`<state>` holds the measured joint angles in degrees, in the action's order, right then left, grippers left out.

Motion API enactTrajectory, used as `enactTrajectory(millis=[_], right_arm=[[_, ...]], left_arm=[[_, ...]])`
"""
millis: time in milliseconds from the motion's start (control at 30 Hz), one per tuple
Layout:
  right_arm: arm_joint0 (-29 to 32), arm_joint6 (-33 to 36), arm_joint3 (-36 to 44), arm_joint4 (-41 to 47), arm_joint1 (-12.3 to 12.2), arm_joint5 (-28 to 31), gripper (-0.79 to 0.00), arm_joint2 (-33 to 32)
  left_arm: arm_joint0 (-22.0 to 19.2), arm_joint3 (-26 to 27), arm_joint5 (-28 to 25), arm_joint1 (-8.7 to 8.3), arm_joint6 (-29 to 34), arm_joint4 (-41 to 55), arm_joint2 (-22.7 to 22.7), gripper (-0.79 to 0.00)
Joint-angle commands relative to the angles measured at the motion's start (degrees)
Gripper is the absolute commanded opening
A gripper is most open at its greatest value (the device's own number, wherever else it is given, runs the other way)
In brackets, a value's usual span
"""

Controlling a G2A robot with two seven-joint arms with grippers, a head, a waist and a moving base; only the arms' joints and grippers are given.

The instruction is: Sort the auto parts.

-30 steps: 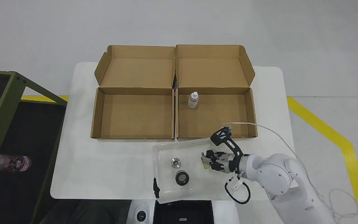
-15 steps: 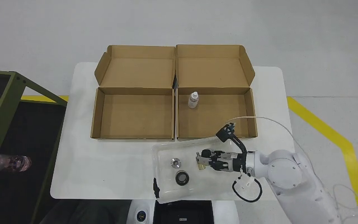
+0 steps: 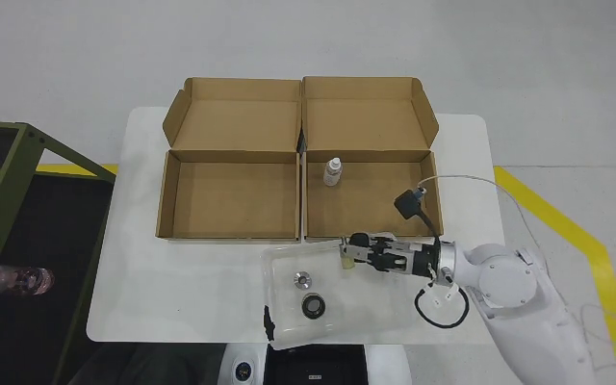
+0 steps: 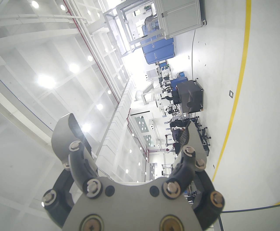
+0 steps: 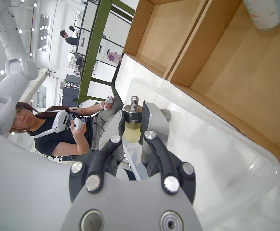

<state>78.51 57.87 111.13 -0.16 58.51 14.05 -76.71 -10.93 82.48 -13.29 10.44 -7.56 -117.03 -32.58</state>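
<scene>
Stud mount (image 5: 131, 130), a steel thread on a pale rubber body, is pinched in my right gripper (image 5: 132, 114) over the clear tray's (image 3: 366, 318) far edge, just beside the right box (image 3: 380, 197). It looks small and light. The rubber would yield, so the steel collar seems the safest hold.

**A bolt (image 5: 132, 129) held over the tray (image 5: 207, 135)**

The right gripper (image 5: 133, 118) has its fingers (image 5: 153, 118) closed on the bolt's steel collar, above the clear tray. Beyond the tray sit a cardboard box (image 5: 166, 39) and a second box (image 5: 236, 65) with a white bottle (image 5: 262, 15) inside.
</scene>
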Motion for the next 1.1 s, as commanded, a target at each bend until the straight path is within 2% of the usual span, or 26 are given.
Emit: enactTrajectory(millis=[0,700,867,1067], right_arm=[[-1.40,-0.56,-1.15,1.25,0.09,-0.22,-0.785,0.25],[-10.86,-7.78,-7.86,4.33,0.60,-4.66,-0.785,0.72],[-12.08,-9.99,-9.03,1.89,0.76,-5.92,-0.785,1.76],[-14.06,-12.88,-10.03,-5.02,1.14,-9.11,-0.785,5.16]], left_arm=[[0.00,0.00,0.00,0.00,0.00,0.00,0.00,0.000],[0.00,0.00,0.00,0.00,0.00,0.00,0.00,0.000],[0.00,0.00,0.00,0.00,0.00,0.00,0.00,0.000],[0.00,0.00,0.00,0.00,0.00,0.00,0.00,0.000]])
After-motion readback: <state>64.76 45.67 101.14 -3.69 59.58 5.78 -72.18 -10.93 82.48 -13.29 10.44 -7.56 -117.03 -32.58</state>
